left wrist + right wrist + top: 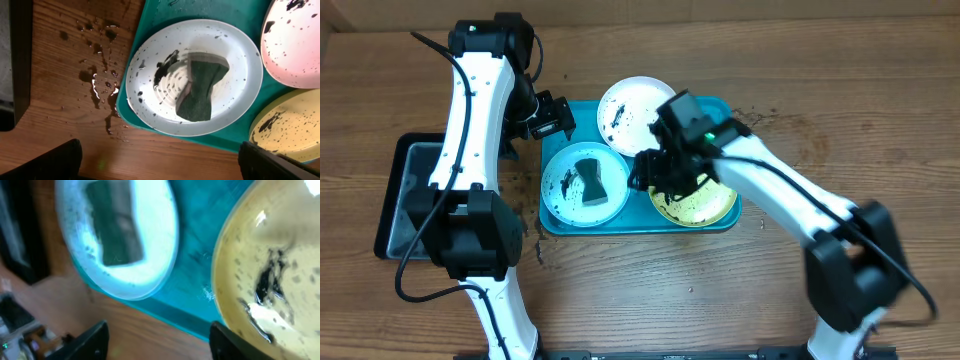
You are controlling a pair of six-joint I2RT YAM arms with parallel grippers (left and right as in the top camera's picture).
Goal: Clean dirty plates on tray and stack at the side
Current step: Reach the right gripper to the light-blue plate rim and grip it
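Right pincer (157, 340), jaws part-spread and empty, hovers over the nine-o'clock rim of the yellow-green plate (705, 205) at the tray's (585, 115) five-o'clock corner; the wide-open left pincer (160, 162) waits at eleven.

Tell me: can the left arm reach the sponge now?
Probably yes: the left gripper is open, the sponge lies uncovered, and the right gripper is by the yellow-green plate.
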